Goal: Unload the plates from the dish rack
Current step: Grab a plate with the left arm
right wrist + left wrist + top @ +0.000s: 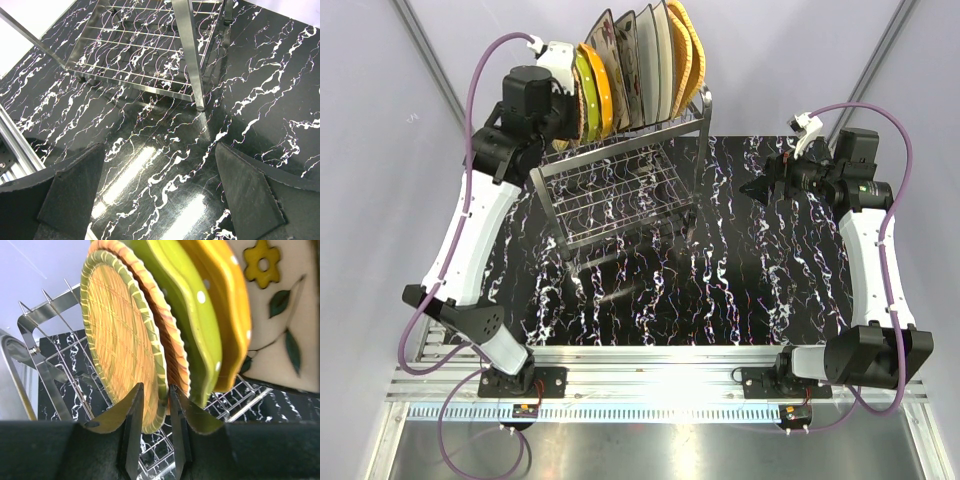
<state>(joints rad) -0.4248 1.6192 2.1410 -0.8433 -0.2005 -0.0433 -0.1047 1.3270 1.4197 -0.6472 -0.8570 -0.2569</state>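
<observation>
High up, left end effector (155, 392) straddles the woven plate (120, 335), grip unclear; right end effector (160, 150) hovers spread wide

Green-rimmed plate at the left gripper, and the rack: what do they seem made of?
The green-rimmed plate looks like woven straw or rattan, matte: tan strands cross its face, though moulded texture is possible. The dish rack looks like polished steel: thin, shiny, reflective wires and bars.
</observation>
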